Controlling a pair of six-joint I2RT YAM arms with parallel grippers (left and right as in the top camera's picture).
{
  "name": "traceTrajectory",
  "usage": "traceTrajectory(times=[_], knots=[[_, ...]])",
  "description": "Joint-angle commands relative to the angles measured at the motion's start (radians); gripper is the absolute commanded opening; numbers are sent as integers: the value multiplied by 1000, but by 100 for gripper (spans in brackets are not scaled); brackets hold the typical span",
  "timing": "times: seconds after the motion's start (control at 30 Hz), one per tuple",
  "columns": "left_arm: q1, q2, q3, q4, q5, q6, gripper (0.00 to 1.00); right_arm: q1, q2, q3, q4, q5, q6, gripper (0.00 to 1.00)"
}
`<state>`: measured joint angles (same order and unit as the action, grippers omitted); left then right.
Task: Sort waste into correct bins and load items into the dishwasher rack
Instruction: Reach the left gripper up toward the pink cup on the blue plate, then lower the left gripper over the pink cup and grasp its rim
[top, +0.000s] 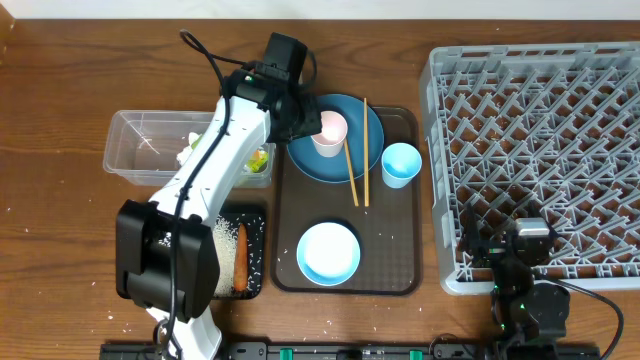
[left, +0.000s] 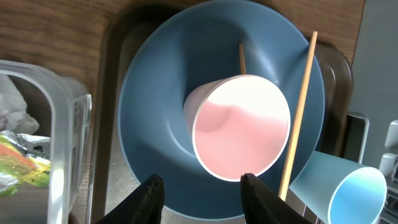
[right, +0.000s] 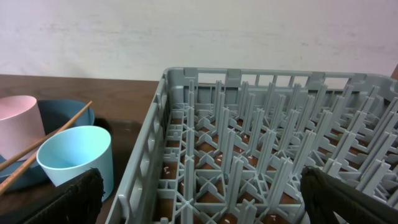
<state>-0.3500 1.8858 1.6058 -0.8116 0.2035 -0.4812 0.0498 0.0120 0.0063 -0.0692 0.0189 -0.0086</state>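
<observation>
Wooden table (top: 60, 70) underlies everything. Left gripper (left: 204, 186) hovers empty with its fingers spread, just above the pink cup (left: 242, 127), which sits on the blue plate (left: 155, 93) beside the chopsticks (left: 301, 106). Right gripper (right: 202, 190), spread wide and empty, faces the grey rack (right: 261, 143).

My pincer (left: 202, 182) hung partly open over the near edge of the big blue plate (left: 155, 106). The pink cup (left: 242, 127) stood on the plate, and I could see right down into it. The long chopstick (left: 300, 106) lay across the plate just beside the cup. The other chopstick (left: 242, 59) poked out from behind the cup. The light blue cup (left: 348, 190) was off to the right. On the left, the clear tub (left: 78, 124) held the yellow-green wrapper (left: 22, 163) and some white paper (left: 12, 106).
</observation>
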Motion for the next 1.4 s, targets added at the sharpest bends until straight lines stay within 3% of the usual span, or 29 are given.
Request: traceTrajectory(times=[0.0, 0.8, 1.37], knots=[[-14, 20, 15, -1, 2, 5, 43, -10, -5, -1, -3, 0, -4, 99], [-49, 137, 6, 92, -73, -3, 42, -10, -5, -1, -3, 0, -4, 99], [-49, 1, 6, 109, -32, -17, 42, -10, -5, -1, -3, 0, -4, 99]])
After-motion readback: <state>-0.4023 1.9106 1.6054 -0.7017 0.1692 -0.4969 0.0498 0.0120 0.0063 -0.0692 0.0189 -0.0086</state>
